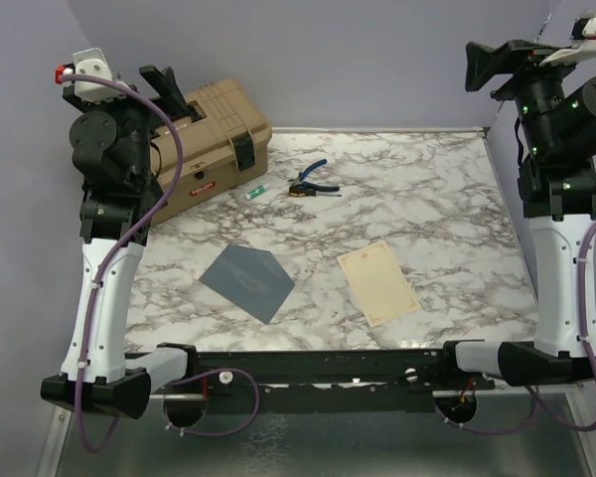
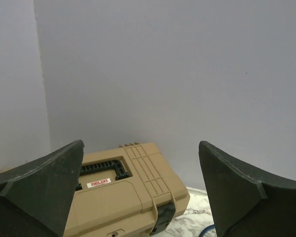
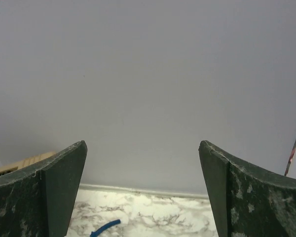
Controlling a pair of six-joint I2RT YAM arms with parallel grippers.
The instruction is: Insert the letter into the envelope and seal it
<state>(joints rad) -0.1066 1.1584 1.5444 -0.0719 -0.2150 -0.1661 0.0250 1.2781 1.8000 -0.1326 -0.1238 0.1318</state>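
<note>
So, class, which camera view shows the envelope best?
The top external view: the envelope lies flat on the table, whole outline visible, left of the letter. Both wrist views face the back wall and show none of it; the left one catches the toolbox instead.

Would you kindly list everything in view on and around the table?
envelope: one, blue-grey, flat, near left of centre
letter: one, cream-tan, flat, right of the envelope, apart
toolbox: one, tan with black latches, far left
pliers: one, blue-handled, far centre
small tube: one, white and green, between toolbox and pliers
table: one, grey-veined marble
left fingers: two, dark, open, raised near the toolbox
right fingers: two, dark, open, raised at far right
</note>
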